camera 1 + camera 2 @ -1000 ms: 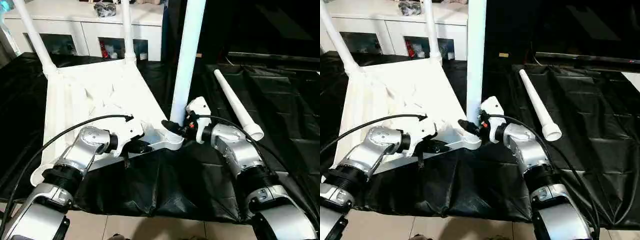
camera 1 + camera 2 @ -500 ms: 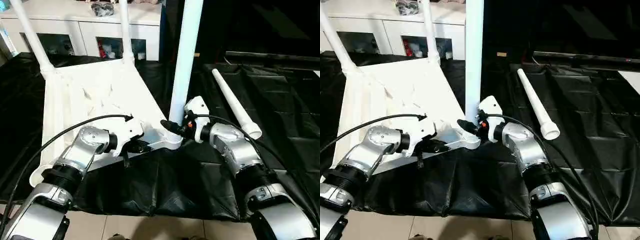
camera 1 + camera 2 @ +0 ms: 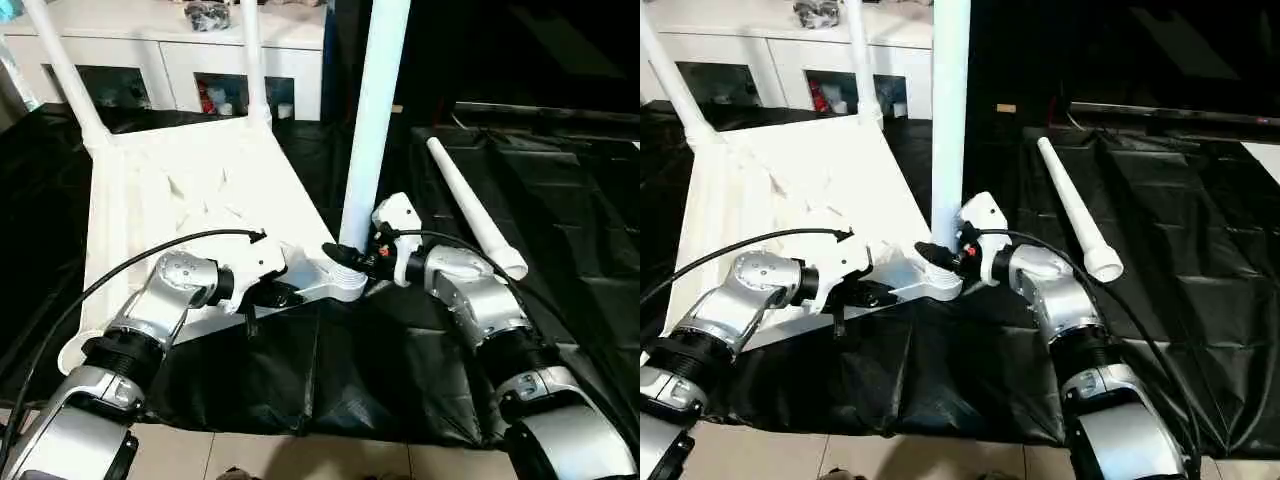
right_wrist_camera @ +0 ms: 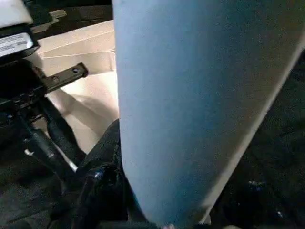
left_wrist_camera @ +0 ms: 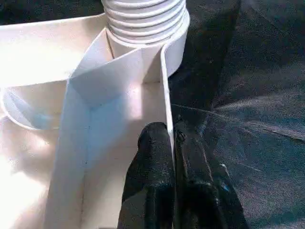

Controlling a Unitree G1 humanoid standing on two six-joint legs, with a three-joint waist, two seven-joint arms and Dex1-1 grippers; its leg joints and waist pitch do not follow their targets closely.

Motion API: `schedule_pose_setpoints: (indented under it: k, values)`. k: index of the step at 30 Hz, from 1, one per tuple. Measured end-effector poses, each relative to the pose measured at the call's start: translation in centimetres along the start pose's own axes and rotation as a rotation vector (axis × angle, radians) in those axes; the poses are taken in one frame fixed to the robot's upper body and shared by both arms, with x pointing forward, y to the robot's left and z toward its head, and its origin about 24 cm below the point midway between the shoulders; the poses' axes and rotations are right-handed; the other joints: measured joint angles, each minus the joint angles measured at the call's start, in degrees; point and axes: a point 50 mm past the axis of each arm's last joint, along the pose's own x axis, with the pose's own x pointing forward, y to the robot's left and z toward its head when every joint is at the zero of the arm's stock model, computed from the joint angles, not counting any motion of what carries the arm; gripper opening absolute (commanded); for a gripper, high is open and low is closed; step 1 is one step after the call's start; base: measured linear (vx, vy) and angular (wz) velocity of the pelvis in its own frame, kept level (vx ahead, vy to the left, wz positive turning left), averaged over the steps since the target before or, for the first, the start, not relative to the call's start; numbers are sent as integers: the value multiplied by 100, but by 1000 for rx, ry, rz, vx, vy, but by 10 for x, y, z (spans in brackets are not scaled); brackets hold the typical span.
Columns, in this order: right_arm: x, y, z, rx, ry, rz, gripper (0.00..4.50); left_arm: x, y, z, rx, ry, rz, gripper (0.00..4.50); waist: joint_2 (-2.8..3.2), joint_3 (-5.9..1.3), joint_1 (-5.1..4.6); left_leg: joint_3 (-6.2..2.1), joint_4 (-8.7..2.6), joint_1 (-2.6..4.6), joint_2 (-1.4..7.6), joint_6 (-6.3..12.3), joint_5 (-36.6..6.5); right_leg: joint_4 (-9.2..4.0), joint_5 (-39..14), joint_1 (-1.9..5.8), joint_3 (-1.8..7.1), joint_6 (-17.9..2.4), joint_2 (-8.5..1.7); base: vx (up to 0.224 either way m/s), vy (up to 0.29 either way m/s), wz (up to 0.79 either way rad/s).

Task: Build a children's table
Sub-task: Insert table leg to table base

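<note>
The tabletop (image 3: 190, 200) lies upside down, ribbed underside up, on a black sheet (image 3: 560, 210) that covers a table, its near right corner towards the robot and its far edge close to a white cabinet (image 3: 180, 60). Two legs (image 3: 62, 70) already stand in the far corner sockets, one at the far left and the other (image 3: 252, 60) at the far right, both rising out of the top of the frame. A third leg (image 3: 372, 120) stands upright in the near right corner socket (image 3: 345, 283), its ribbed foot visible in the left wrist view. The right gripper (image 3: 345, 257) clasps this upright leg low down, just above the socket, its black fingers (image 4: 102, 157) set around the tube. The left gripper (image 5: 171, 143) has its fingers pressed together on the thin side wall of the tabletop, pinching that rim just beside the same socket. A fourth leg (image 3: 475, 205) lies loose on the black sheet to the right, well apart from the tabletop, its wider open end nearest the robot
</note>
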Motion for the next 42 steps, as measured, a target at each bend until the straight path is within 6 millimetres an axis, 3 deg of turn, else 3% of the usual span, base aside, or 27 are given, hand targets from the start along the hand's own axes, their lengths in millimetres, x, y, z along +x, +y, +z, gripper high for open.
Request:
schedule_pose_setpoints:
  k: [18,24,27,29,33,36,42]
  values:
    - [-7,11,-7,-8,-52,107,189,-10,3,-2,51,35,-83,0,-9,-16,23,23,-38,19,2,-1,0,2,2,27,13,-4,5,0,0,0]
    - [2,-1,-11,51,-76,-137,189,6,9,3,-39,17,52,0,-10,-13,-17,28,-44,72,0,-1,0,-15,-2,54,12,2,-3,0,0,0]
    - [8,-11,-11,102,-76,-306,189,21,11,11,-107,2,145,0,-7,-3,-57,-1,-47,70,0,-1,0,-94,-3,54,-36,3,-9,-34,13,-8]
    - [11,-15,-9,117,-74,-388,189,28,12,16,-140,1,185,0,7,5,-119,-32,-52,63,-1,-1,-1,-165,-3,67,-167,2,-63,0,0,0]
    - [20,-18,-8,143,-53,-486,189,38,9,23,-171,7,225,0,37,24,-229,-89,-58,68,9,5,-5,-300,-3,124,-300,2,-87,0,0,0]
    - [26,-16,-7,149,-41,-492,189,39,5,24,-155,18,234,0,29,26,-329,-103,-65,89,8,10,-9,-328,-3,147,-321,1,-89,0,0,0]
    - [36,-11,-4,148,-32,-469,189,36,3,22,-133,41,241,0,33,28,-378,-113,-65,113,6,18,-17,-331,-3,146,-347,2,-94,0,0,0]
